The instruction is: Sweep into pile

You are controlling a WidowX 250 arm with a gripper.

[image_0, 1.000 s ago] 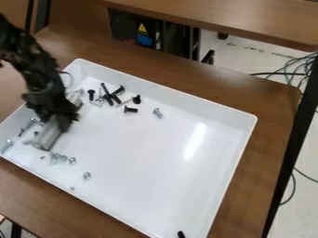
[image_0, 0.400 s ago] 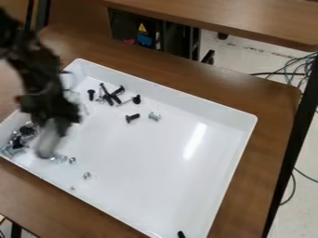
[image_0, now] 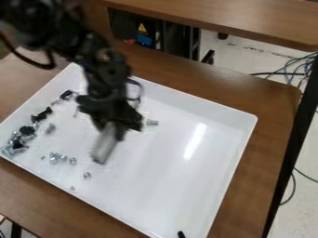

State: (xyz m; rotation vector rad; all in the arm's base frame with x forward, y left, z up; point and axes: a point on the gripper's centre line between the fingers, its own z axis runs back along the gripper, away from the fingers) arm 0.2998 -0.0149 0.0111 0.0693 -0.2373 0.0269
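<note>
Camera view: a white tray point(image_0: 168, 181) sits on a brown wooden table point(image_0: 261, 176), seen at a slant from above.
Robot arm: the black arm point(image_0: 107, 62) comes in from the upper left, its gripper point(image_0: 114, 131) hanging over the left half of the tray.
Jaws: closed on a pale grey sweeping tool point(image_0: 104, 148), which sticks out below them, tilted, its free end toward the bottom left; blur hides whether that end touches the tray floor.
Black screws point(image_0: 26, 130): loosely strung along the tray's left wall, bunched more tightly toward the left corner.
Silver screws point(image_0: 9, 150): mixed among the black ones in that corner.
Silver cluster point(image_0: 56, 157): a few small metal pieces close together, between the corner heap and the tool.
Nuts: one point(image_0: 72, 161) just beside the cluster, another point(image_0: 87, 175) lower down, near it.
Silver bolt point(image_0: 151, 122): just right of the gripper, well apart from the heap.
Black piece point(image_0: 181, 234): at the bottom edge of the view, too cut off to name.
Background: a second wooden tabletop point(image_0: 217, 18) across the top, cables point(image_0: 299, 69) on the floor at right.
</note>
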